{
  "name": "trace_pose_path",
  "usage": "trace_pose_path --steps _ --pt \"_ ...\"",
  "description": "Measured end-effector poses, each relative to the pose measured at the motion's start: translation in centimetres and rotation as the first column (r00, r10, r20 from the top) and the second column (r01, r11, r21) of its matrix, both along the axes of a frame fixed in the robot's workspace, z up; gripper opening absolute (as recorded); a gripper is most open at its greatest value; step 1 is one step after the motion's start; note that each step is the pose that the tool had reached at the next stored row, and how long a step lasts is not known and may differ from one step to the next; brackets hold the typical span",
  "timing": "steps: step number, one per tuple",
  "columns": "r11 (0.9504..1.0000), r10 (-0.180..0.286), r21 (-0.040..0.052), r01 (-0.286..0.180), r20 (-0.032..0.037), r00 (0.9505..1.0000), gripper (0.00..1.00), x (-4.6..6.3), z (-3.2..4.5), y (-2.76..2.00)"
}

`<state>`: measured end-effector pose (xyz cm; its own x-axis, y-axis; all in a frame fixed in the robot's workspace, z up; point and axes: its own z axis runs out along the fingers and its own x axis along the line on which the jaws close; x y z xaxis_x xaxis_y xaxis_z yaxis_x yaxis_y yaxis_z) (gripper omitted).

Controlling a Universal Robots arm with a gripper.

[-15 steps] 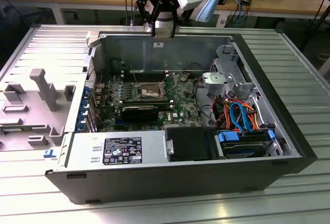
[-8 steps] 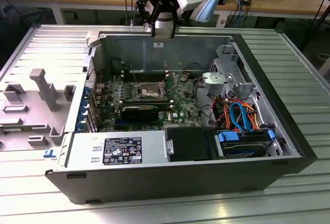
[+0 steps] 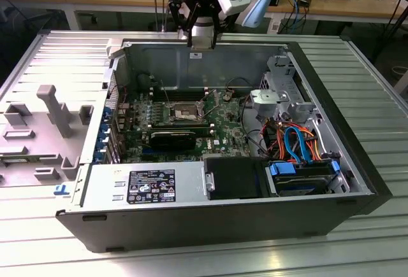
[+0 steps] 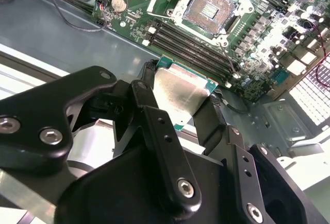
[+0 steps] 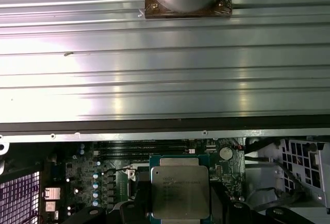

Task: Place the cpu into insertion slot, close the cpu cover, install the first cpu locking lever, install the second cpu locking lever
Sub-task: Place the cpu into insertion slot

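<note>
Well, in the exterior view one open black computer case (image 3: 223, 226) lies on its side on the ribbed aluminium desk (image 3: 357, 86). The single black gripper (image 3: 199, 41) hangs just above the case's far wall, pointing straight down. One square insertion slot with a silver rim (image 3: 185, 113) sits on the green circuit board (image 3: 223, 130) inside the case, well apart from the gripper.

In the second wrist view the two black fingers (image 4: 154, 121) are clamped on one flat, silver-grey square cpu with a green edge (image 4: 180, 92). They hold it by two opposite edges, in the air and clear of the board. Its free edge points towards the long black memory slots (image 4: 191, 44). The slot (image 4: 209, 9) lies beyond them with its dark pin grid bare.

In the first wrist view the cpu (image 5: 179, 190) turns its metal top to the camera, with a finger at either side edge. It is so nearly square that I can pick out no long axis. One round coin battery (image 5: 225, 153) sits near it on the board.
</note>
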<state>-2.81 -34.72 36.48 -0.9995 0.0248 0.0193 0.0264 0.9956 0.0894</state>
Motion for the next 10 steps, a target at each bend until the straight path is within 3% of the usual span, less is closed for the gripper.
trace_pose_path --steps 10 --pt "1.0000 0.000 -0.0002 0.000 -0.0001 1.0000 0.55 -0.05 -0.31 -0.03"
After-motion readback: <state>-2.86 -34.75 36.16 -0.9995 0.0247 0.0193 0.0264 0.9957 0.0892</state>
